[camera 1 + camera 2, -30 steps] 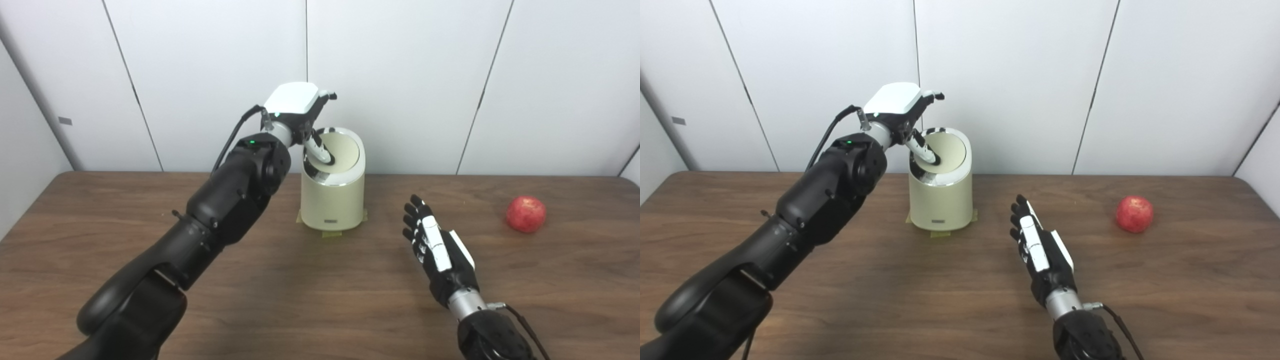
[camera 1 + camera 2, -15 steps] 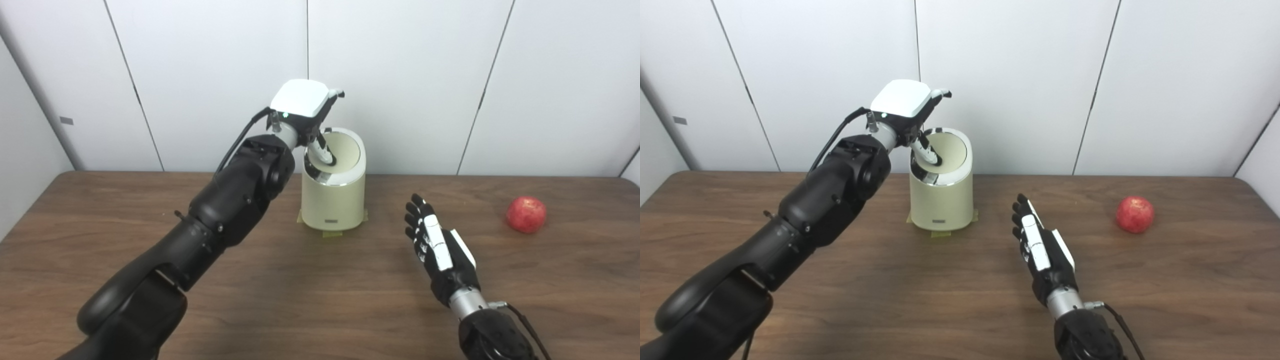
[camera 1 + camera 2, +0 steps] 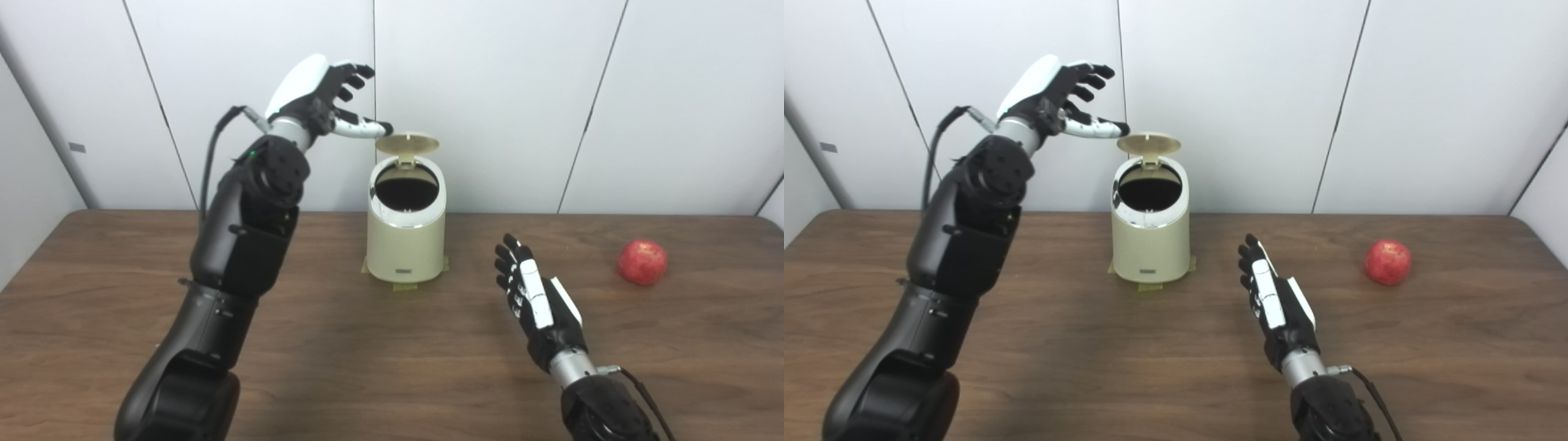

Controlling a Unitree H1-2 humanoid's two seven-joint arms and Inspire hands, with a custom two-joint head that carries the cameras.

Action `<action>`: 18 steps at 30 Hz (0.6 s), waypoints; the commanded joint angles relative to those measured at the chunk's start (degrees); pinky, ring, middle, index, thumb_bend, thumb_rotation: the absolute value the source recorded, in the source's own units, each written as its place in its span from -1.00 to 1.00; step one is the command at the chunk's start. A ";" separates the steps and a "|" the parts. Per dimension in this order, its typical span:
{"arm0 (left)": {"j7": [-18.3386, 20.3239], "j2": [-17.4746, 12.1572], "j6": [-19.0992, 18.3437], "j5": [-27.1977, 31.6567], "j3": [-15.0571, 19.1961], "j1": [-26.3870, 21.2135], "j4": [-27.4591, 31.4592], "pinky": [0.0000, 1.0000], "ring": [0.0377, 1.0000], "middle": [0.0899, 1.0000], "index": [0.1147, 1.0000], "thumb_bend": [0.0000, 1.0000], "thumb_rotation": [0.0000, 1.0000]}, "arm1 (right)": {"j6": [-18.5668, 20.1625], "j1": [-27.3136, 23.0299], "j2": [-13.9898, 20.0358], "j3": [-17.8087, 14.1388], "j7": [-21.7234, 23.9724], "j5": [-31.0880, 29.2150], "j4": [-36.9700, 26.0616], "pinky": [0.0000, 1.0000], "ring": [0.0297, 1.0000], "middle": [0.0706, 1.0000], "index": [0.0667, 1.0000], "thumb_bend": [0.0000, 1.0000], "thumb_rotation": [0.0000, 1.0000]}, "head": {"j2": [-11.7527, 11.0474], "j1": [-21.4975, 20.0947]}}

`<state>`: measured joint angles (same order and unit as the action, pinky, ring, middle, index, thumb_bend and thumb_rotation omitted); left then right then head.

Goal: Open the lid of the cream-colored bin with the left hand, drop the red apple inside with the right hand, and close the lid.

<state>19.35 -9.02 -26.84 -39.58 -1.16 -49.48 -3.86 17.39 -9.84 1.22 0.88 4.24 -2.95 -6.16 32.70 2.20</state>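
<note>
Bin (image 3: 405, 245) mouth open; lid (image 3: 407, 143) upright behind.

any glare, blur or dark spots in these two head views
Left eye view: sharp throughout, soft even light, and the open cream-colored bin has an unreadably black interior. Right eye view: a bright glint on the bin's chrome rim; faint shadow under the red apple.

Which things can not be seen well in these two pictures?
- Inside of the bin: both views show only a dark opening; its depth and contents are hidden.
- Small label on the bin's front: too small to read.
- Palm of the right hand: turned away from both cameras.
- Far side of the apple: hidden by itself.
</note>
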 commanded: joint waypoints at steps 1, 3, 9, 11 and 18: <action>2.38 2.15 -0.08 -1.31 3.40 0.91 3.83 0.31 0.51 0.58 0.61 0.04 -0.57 | -1.55 -2.62 0.40 0.14 0.02 0.34 -2.47 0.97 0.95 0.94 1.00 0.13 1.00 | 0.49 0.04; 3.69 4.02 -0.08 -2.20 6.54 4.05 6.82 0.40 0.56 0.60 0.60 -0.02 -0.34 | -0.89 -2.62 0.69 0.19 0.07 0.51 -3.00 0.94 0.92 0.93 1.00 0.12 1.00 | 0.65 -0.12; 2.95 6.05 -0.02 6.42 10.62 16.11 14.42 0.66 0.74 0.74 0.75 -0.25 0.48 | 0.34 -2.27 0.81 -0.05 -0.15 0.55 -4.97 0.83 0.87 0.90 0.96 0.08 0.79 | 1.03 -0.27; 3.71 6.30 -0.03 12.48 12.44 19.68 16.01 0.74 0.79 0.79 0.84 -0.18 0.62 | 0.61 -2.09 0.83 -0.39 -0.30 0.39 -5.76 0.80 0.85 0.89 0.95 0.04 0.59 | 1.35 -0.38; -0.08 5.89 4.06 26.98 14.25 29.57 18.35 0.92 0.94 0.95 1.00 0.04 0.90 | -0.95 -1.82 -0.16 -2.23 -2.35 0.18 -6.77 0.55 0.75 0.81 0.89 0.21 -0.32 | 1.83 -0.59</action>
<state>20.78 -3.10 -25.83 -15.02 13.09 -18.16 12.79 18.50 -10.04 1.51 -0.59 2.43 -2.10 -10.42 34.45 1.58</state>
